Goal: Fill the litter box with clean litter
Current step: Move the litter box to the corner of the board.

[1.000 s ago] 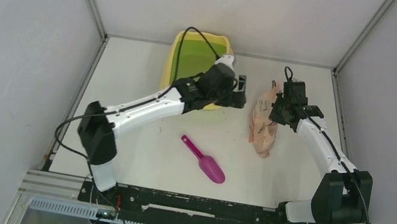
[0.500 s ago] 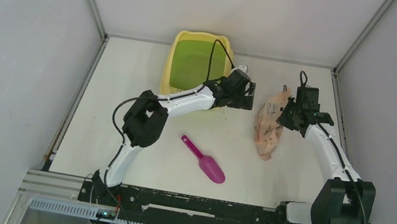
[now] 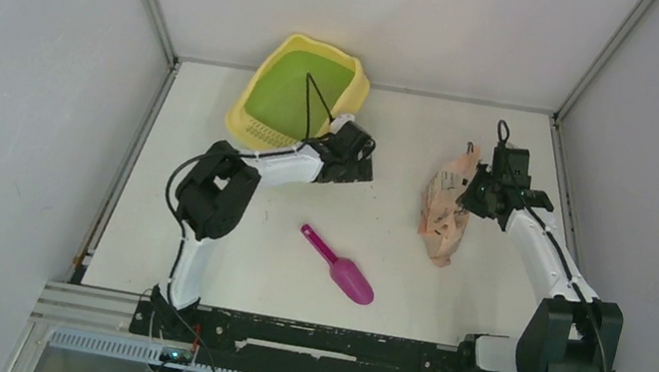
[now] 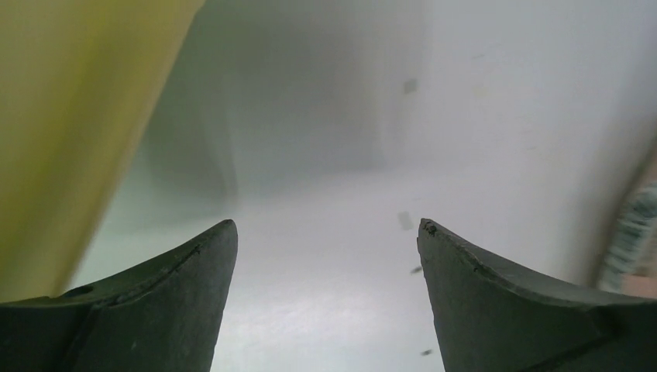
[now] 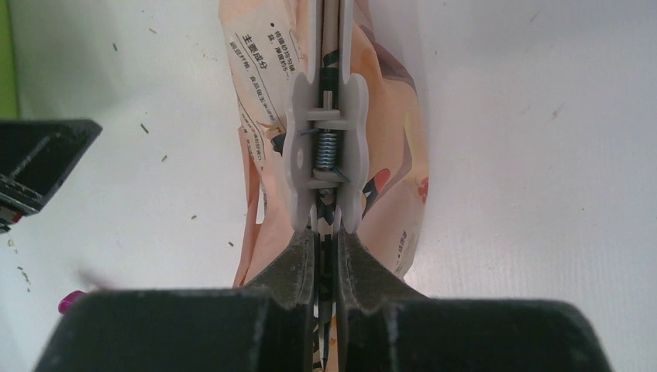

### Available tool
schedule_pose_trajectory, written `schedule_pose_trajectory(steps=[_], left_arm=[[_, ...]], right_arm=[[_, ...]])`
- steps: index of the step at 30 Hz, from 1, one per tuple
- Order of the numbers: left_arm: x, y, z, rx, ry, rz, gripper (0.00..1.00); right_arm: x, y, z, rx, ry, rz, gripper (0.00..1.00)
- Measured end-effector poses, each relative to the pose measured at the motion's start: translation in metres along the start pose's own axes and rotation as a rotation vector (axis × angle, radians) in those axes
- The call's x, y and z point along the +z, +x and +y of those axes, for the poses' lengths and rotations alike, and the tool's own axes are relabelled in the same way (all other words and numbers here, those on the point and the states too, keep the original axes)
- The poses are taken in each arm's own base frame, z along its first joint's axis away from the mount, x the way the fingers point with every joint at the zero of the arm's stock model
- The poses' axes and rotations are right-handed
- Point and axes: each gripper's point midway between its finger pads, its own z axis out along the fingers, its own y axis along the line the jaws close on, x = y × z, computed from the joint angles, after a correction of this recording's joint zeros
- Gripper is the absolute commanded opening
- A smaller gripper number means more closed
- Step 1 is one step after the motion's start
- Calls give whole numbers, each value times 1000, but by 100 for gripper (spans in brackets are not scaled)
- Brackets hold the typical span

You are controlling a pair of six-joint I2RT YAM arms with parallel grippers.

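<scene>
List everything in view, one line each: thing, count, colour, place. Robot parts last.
litter box: one, yellow rim, green basin, far left of the table centre
bag: one, pink-orange printed, lying right of centre
clip: one, white with a metal spring, on the bag's edge
scoop: one, magenta, near centre
litter specks: a few, dark, scattered left of the bag
table: one, white
left hand: one, dark, open, beside the litter box
right hand: one, dark, shut on the bag's edge
</scene>
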Motion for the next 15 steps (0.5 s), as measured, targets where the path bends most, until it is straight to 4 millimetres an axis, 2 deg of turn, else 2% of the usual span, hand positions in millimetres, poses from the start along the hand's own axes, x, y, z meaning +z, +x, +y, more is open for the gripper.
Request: schedule_pose_trajectory(steps=[4, 11, 12, 13, 15], left_arm=[[-8, 18, 47, -41, -82, 21, 90], [-20, 3, 107, -137, -164, -18, 90], [-26, -5, 136, -178, -213, -37, 90], [-26, -5, 136, -178, -213, -37, 91], [-29, -13, 153, -204, -241, -57, 91]], right_arm=[[0, 0, 2, 0, -10, 1, 0], [1, 1, 3, -2, -16, 2, 0], [1, 1, 3, -2, -16, 2, 0], [1, 1, 3, -2, -16, 2, 0], [1, 2, 4, -5, -18, 3, 0]])
